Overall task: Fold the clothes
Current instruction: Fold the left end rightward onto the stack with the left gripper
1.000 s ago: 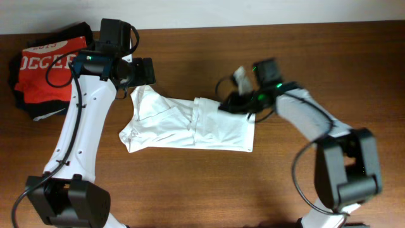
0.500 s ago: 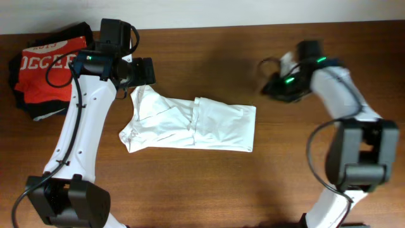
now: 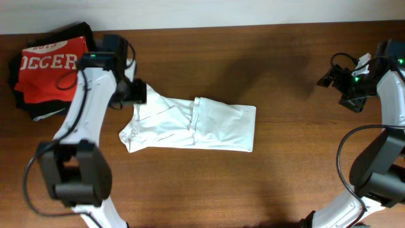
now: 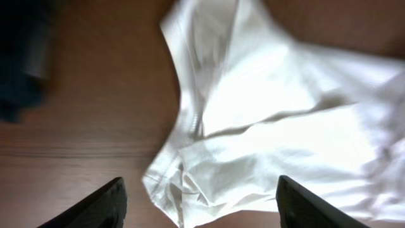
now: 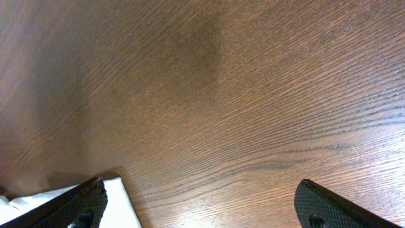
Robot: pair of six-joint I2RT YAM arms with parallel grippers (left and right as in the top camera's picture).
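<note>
one thin rumpled white t-shirt [image 3: 190, 123] lies on wood-grained table [image 3: 285, 177].

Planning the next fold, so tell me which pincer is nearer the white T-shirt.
Left. The left pincer hangs open over the top left edge of the T-shirt; the right pincer is well off to its right, above bare table.

White T-shirt [image 3: 202, 126] lies folded; red shirt [image 3: 50, 71] upper-left.

Bare table [image 3: 253, 190] surrounds the white T-shirt [image 3: 209, 126]; garment pile [image 3: 47, 66] crowds the far-left corner.
</note>
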